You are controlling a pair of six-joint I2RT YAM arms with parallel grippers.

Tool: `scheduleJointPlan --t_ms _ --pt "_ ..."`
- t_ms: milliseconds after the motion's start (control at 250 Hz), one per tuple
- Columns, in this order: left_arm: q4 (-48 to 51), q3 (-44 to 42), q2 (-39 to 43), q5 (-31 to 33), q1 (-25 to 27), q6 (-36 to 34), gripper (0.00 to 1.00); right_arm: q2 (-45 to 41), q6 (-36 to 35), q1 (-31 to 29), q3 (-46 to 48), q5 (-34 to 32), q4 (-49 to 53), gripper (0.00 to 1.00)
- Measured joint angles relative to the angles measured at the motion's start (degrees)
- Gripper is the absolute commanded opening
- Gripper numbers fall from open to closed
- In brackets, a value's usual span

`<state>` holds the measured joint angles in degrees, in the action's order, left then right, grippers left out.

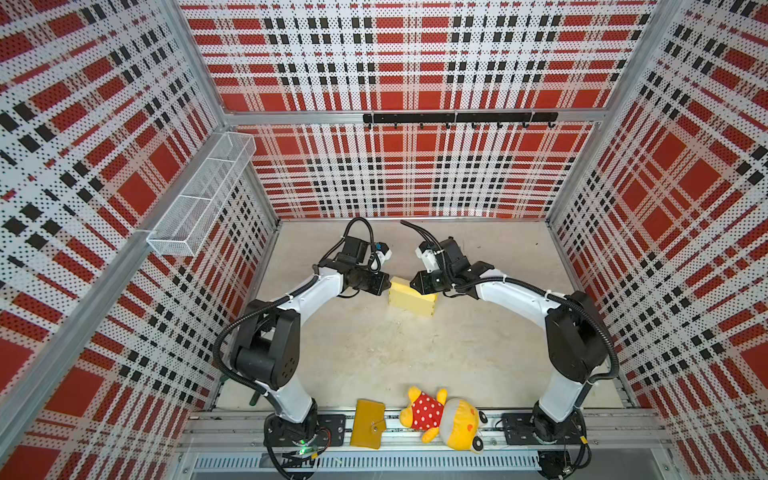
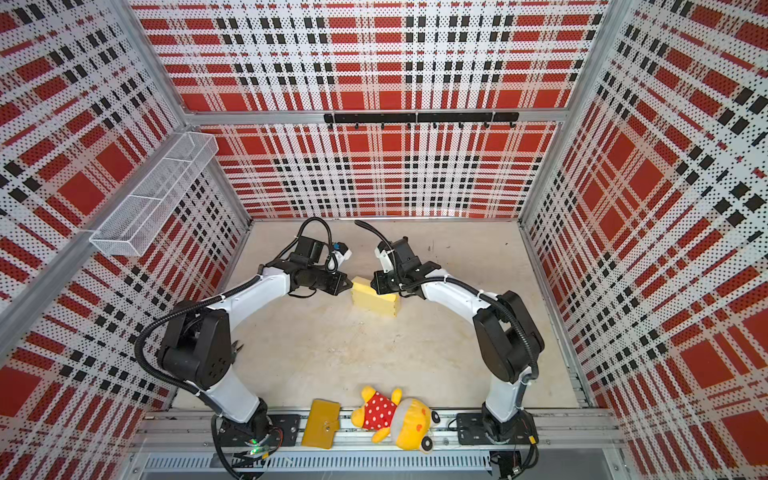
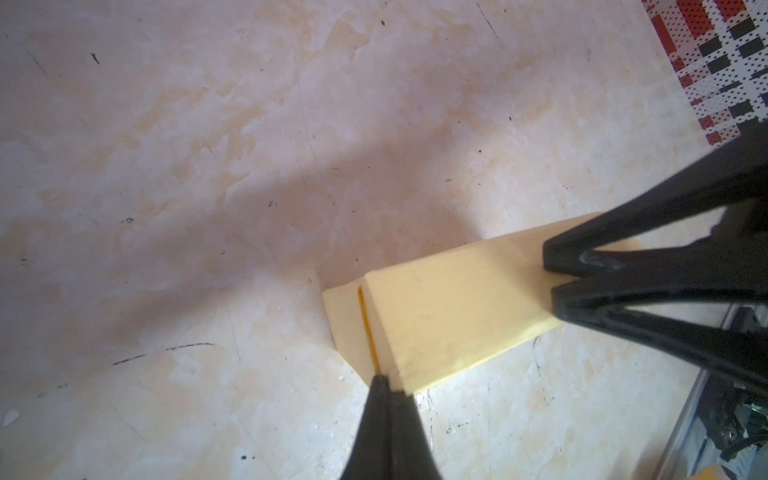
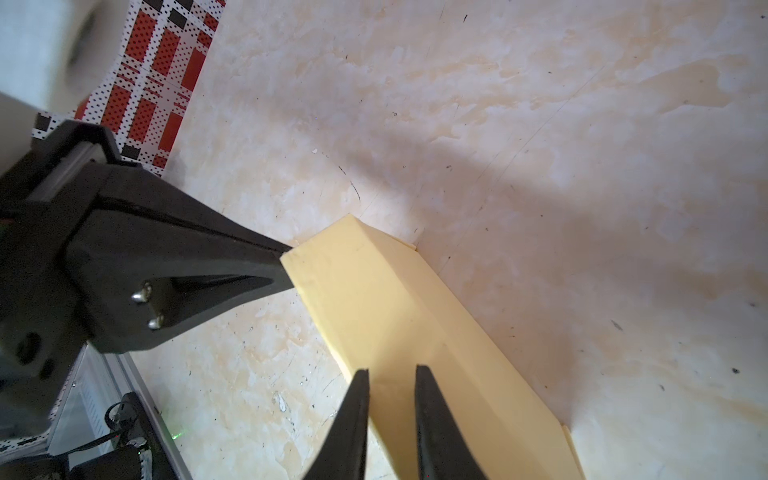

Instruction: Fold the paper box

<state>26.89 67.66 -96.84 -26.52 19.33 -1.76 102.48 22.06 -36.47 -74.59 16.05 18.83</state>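
no readable text, labels, brands, numbers or signs anywhere

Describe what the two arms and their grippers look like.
The left arm and right arm have white links, bulky black joints and black bases. A ribbed black cable hose loops along each. The left gripper and right gripper are black, with slim tapering fingers; two silver screws show on the left one's side.

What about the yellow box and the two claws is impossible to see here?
1. Both top views: the right claw hides one end of the box.
2. Right wrist view: the box runs off the bottom edge.
3. Right wrist view: whether that claw pinches the box or merely straddles it is unclear.
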Motion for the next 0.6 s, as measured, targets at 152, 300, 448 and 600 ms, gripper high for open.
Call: scheduleJointPlan --t_ms 152,300,448,600 --pt "0.02 0.0 0.0 0.0 0.0 0.0 0.01 0.0 -0.04 -0.13 0.87 -0.59 -1.66 0.21" --pt "0.11 0.0 0.02 0.02 0.0 0.0 0.04 0.02 -0.07 -0.17 1.62 -1.25 -3.06 0.2" --pt "0.13 0.0 0.04 0.04 -0.02 0.04 0.06 0.04 -0.24 -0.17 2.47 -1.62 -4.68 0.19" --pt "0.48 0.0 0.15 0.07 -0.02 0.0 0.08 0.7 -0.26 -0.17 2.6 -1.81 -6.05 0.19"
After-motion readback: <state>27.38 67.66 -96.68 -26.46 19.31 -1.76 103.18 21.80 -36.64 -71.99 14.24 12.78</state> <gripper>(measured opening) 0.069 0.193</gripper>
